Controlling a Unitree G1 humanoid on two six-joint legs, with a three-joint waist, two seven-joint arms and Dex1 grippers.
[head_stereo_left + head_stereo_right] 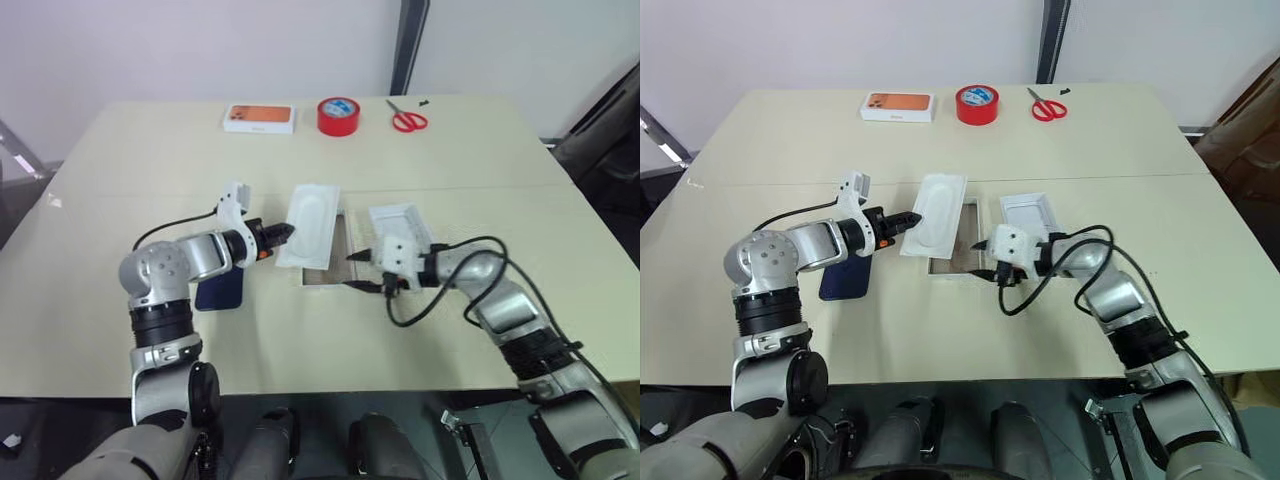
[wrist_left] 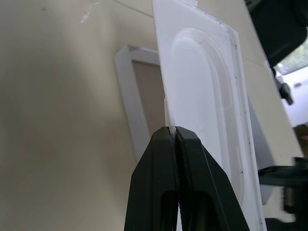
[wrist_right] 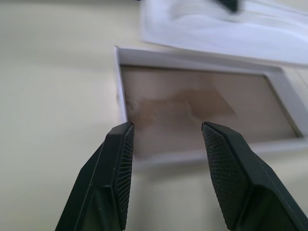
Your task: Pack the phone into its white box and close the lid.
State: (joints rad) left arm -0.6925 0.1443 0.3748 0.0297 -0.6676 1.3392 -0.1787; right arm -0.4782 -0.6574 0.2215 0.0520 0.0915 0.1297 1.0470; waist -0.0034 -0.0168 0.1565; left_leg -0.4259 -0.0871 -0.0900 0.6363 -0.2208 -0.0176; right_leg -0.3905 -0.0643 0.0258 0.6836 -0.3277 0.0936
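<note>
White box (image 3: 202,108) just ahead of open, empty right gripper (image 3: 166,127), left gripper (image 2: 174,137) pinching insert (image 2: 207,91)

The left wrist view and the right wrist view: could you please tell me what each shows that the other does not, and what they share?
Left wrist alone: the left gripper close up, shut on the edge of the insert, whose rounded recess is plain to see. Right wrist alone: the right gripper close up, open and holding nothing, poised before the white box and its whole tan floor. Both: the two grippers, the white box, the insert over its far side, and the table.
</note>
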